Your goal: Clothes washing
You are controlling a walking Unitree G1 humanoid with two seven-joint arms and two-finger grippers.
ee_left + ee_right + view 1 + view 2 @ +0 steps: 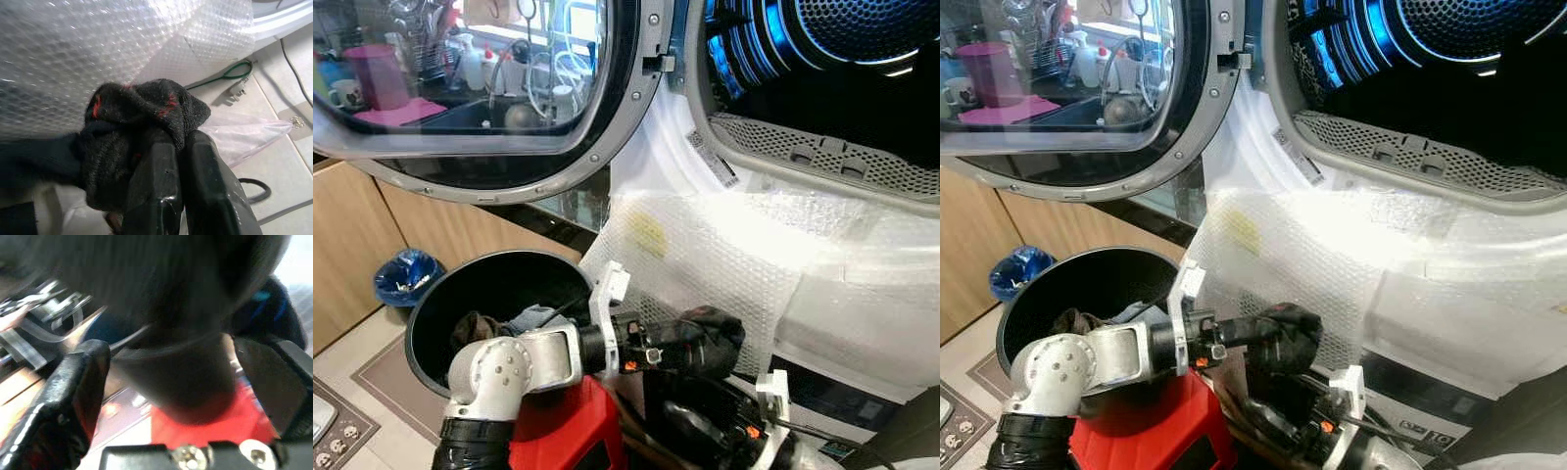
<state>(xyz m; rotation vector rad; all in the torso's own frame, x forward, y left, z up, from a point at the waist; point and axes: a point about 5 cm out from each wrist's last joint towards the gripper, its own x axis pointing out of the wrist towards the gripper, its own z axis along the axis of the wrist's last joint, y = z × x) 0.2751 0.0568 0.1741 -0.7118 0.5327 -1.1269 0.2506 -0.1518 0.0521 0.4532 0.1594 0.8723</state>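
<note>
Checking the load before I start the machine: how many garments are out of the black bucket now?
1. A dark sock clamped in the left tool, before the bubble wrap. More clothes remain in the bucket; some may be hidden.

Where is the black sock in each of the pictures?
Left eye view: black sock low in the middle, pinched by the left end effector.
Right eye view: low centre, before the bubble wrap.
Left wrist view: centre, bunched over the fingers.
Right wrist view: too blurred to tell.
Shared landmark: the bubble wrap.
</note>
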